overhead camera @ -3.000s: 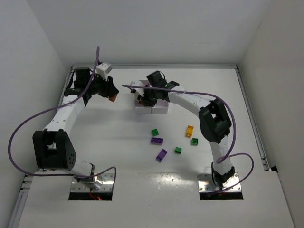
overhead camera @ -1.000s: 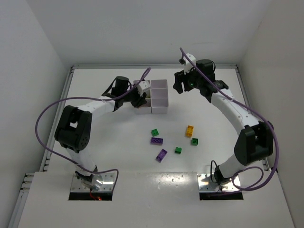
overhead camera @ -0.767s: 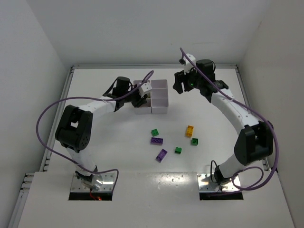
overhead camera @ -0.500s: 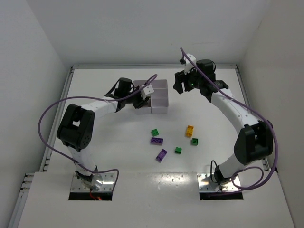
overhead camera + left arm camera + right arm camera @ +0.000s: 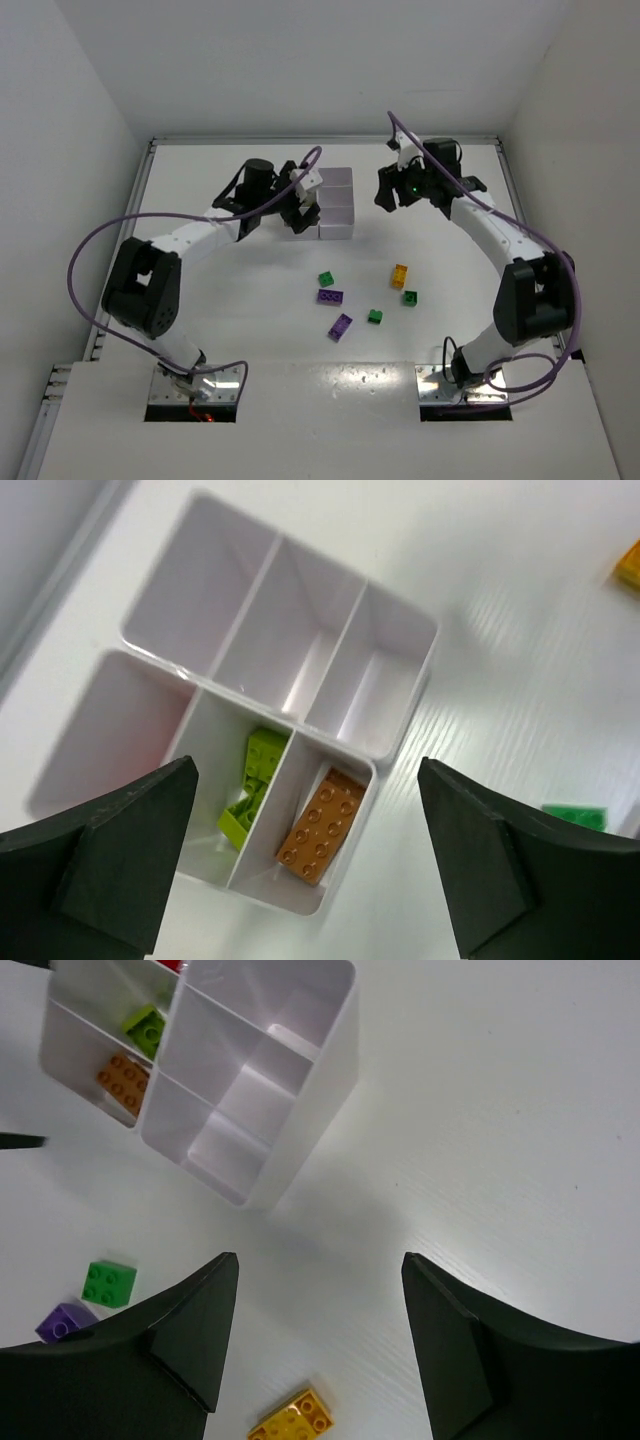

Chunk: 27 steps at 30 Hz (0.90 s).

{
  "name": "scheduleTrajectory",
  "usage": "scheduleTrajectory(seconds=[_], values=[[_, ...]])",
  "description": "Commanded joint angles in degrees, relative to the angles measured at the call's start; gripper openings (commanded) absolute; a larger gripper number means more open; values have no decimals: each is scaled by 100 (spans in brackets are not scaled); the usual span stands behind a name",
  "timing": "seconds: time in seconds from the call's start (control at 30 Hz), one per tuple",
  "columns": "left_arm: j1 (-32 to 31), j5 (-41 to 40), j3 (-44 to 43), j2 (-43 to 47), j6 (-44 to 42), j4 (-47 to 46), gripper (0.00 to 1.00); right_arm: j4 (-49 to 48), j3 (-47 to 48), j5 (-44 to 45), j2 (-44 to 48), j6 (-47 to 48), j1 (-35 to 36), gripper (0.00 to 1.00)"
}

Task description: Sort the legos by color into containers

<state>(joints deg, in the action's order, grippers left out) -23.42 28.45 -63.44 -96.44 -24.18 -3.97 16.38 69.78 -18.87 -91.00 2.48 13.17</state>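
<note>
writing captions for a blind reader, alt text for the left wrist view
The open left gripper hovers over a white plastic six-compartment container: one compartment holds an orange studded brick, its neighbour lime-green bricks, the top three look empty.

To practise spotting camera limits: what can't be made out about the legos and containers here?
- Top view: what the containers hold, too small, partly under left gripper.
- Right wrist view: red piece, cut by top edge.
- Left wrist view: green lego, partly behind finger.
</note>
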Motion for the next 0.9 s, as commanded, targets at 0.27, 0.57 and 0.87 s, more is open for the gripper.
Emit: scheduleTrajectory(seconds=[0.27, 0.57, 0.87], values=[[-145, 215, -1494, 338, 2460, 1756, 100, 1076, -439, -968, 408, 1374, -587, 67], [-304, 1084, -741, 609, 1322, 2409, 92, 3185, -623, -1699, 566, 3767, -456, 66], [-1270, 777, -125, 539, -437, 3464, 60, 3161, -1282, -1189, 1022, 3814, -631, 65]])
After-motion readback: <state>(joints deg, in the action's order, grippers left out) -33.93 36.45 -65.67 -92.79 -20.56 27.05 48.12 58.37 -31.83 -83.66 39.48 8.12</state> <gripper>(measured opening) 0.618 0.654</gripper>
